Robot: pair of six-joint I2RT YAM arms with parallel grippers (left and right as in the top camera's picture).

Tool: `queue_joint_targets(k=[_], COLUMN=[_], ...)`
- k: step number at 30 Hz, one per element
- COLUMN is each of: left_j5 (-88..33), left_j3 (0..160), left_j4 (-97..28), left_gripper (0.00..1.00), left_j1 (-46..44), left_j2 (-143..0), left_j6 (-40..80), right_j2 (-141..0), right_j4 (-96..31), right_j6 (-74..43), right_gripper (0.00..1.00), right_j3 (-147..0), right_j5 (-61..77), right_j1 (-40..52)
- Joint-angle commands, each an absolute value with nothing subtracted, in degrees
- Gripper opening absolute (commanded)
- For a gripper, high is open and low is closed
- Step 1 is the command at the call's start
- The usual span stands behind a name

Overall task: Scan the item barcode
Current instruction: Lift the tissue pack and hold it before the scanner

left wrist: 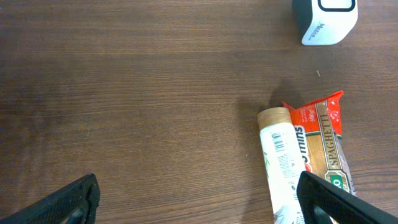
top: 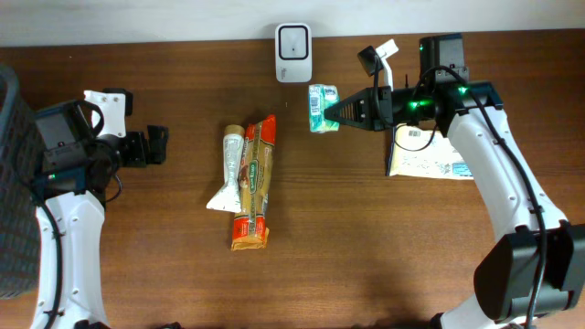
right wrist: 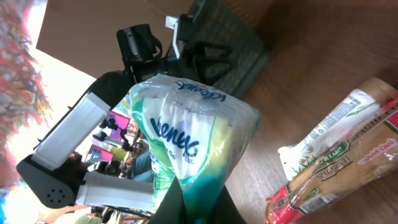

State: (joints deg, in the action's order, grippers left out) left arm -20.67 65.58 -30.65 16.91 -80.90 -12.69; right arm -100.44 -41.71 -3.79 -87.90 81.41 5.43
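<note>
My right gripper (top: pixel 340 112) is shut on a green and white tissue pack (top: pixel 321 107), held above the table just below the white barcode scanner (top: pixel 293 52). The right wrist view shows the same tissue pack (right wrist: pixel 189 149) pinched at its end between my right gripper (right wrist: pixel 198 202). A white tube (top: pixel 231 170) and a red spaghetti packet (top: pixel 255 182) lie side by side at the table's middle. At the far left my left gripper (top: pixel 157 144) hangs open and holds nothing. In the left wrist view the tube (left wrist: pixel 281 163) and spaghetti packet (left wrist: pixel 324 143) lie near its right finger, with my left gripper (left wrist: pixel 199 202) over bare wood.
A white printed packet (top: pixel 426 161) lies under my right arm at the right. A dark mesh basket (top: pixel 13 183) stands at the left edge. The scanner (left wrist: pixel 326 20) shows at the top right of the left wrist view.
</note>
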Motion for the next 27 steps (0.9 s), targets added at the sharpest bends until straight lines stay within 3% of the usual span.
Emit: queue_joint_targets(k=[1, 4, 9, 13, 15, 21, 27], left_j5=[-21.41, -21.41, -21.41, -21.41, -21.41, -21.41, -21.41], left_j3=[65.89, 65.89, 65.89, 65.89, 65.89, 65.89, 65.89], left_j4=[-30.72, -30.72, -30.72, -30.72, -30.72, -30.72, -30.72], left_gripper=[0.99, 0.99, 0.99, 0.99, 0.99, 0.99, 0.99], left_j1=[16.95, 16.95, 16.95, 16.95, 16.95, 16.95, 16.95], left_j2=[-80.77, -80.77, -80.77, -80.77, -80.77, -80.77, -80.77], left_j6=[-13.58, -13.58, -13.61, -13.61, -13.61, -13.61, -13.61], right_j2=[-98.87, -98.87, -98.87, -102.63, -107.9, -128.46, -141.99], right_j4=[-41.52, -42.85, -48.1, -59.51, -60.75, -31.9, -10.35], right_j6=[-3.01, -3.66, -5.37, -4.62, -2.02, 18.96, 39.99], right_gripper=[0.04, 0.04, 0.04, 0.04, 0.04, 0.04, 0.04], right_j3=[-88.79, -88.79, -90.67, -110.08, -119.57, -124.42, -124.4], right_j5=[83.77, 74.96, 45.93, 6.55, -6.11, -34.81, -39.51], right_j1=[4.8, 5.41, 11.92, 18.57, 21.43, 27.94, 28.12])
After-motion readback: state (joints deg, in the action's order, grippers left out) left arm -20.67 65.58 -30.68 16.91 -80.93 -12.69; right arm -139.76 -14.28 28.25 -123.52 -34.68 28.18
